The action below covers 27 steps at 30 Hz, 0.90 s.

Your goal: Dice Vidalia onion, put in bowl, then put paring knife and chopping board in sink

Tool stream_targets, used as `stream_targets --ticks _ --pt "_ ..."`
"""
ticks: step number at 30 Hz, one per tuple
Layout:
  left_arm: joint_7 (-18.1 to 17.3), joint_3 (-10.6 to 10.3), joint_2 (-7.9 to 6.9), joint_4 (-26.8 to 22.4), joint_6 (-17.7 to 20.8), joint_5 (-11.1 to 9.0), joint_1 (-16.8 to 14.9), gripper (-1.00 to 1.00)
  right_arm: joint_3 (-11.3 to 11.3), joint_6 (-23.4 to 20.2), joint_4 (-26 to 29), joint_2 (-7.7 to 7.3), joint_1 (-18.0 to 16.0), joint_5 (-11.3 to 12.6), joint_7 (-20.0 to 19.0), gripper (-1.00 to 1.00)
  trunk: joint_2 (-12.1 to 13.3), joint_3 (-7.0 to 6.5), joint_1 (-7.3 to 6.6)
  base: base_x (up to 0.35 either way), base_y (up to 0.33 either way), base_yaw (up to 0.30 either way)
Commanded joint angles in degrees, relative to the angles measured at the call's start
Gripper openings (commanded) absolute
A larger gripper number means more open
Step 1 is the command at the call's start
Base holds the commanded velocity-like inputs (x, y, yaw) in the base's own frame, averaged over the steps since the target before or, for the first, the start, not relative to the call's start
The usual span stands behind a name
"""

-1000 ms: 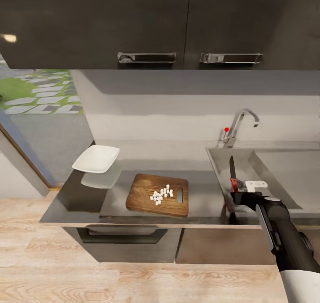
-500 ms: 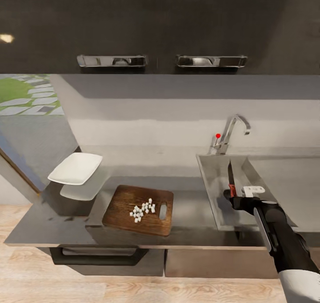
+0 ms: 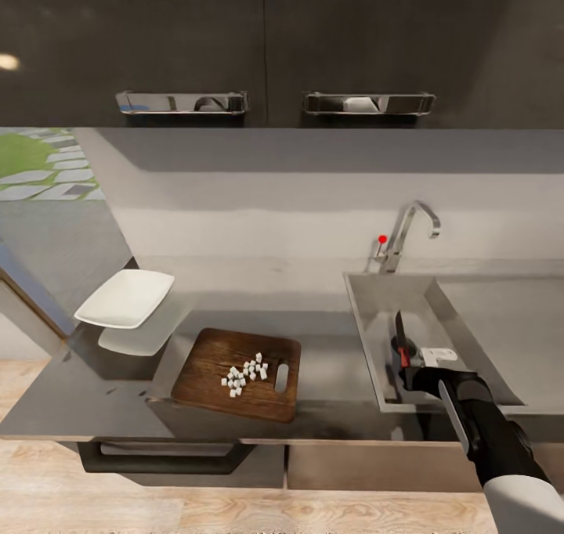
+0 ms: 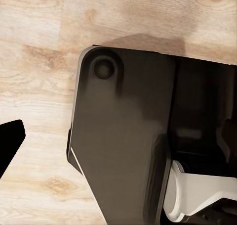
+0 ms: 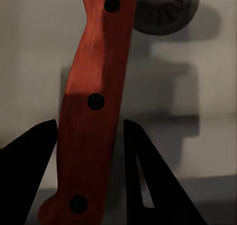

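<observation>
My right gripper (image 3: 406, 367) is shut on the orange-red handle of the paring knife (image 3: 401, 340), inside the sink (image 3: 368, 338) near its left wall. In the right wrist view the handle (image 5: 91, 106) stands between the two dark fingers (image 5: 32, 153), above the basin floor and its drain. The dark brown chopping board (image 3: 205, 381) lies on the countertop (image 3: 329, 369) left of the sink, with the diced Vidalia onion (image 3: 247, 373) as small white cubes on it. The white bowl (image 3: 125, 297) sits at the counter's far left. A black fingertip (image 4: 11, 141) of my left gripper hangs over the wooden floor.
A chrome tap (image 3: 409, 232) with a red knob rises behind the sink. Dark wall cabinets (image 3: 266, 48) hang over the counter. A flat drainboard (image 3: 509, 315) lies to the right of the basin. The robot's dark base (image 4: 123, 136) sits under the left wrist.
The head view has shifted, so counter and sink sit further left in it. My right gripper has lowered the knife deeper into the sink basin. Board, dice and bowl have not moved.
</observation>
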State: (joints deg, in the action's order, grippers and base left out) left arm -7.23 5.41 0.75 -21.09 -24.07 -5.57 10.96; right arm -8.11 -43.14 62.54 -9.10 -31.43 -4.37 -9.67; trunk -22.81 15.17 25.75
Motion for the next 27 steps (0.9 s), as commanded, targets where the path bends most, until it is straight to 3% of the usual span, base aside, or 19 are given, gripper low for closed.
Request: stream_targets --ticks 1,27 --pt "-0.6 0.3 0.05 -0.1 0.1 -0.6 0.0 1.00 -0.1 0.4 -0.1 0.02 0.0 -0.5 -0.4 -1.00 -0.1 0.19 0.03 0.000 0.000 0.000" --pt "-0.6 0.3 0.05 -0.1 0.1 -0.6 0.0 1.00 0.4 1.6 -1.4 0.04 0.0 -0.5 -0.3 -1.00 -0.1 2.52 0.03 0.000 0.000 0.000"
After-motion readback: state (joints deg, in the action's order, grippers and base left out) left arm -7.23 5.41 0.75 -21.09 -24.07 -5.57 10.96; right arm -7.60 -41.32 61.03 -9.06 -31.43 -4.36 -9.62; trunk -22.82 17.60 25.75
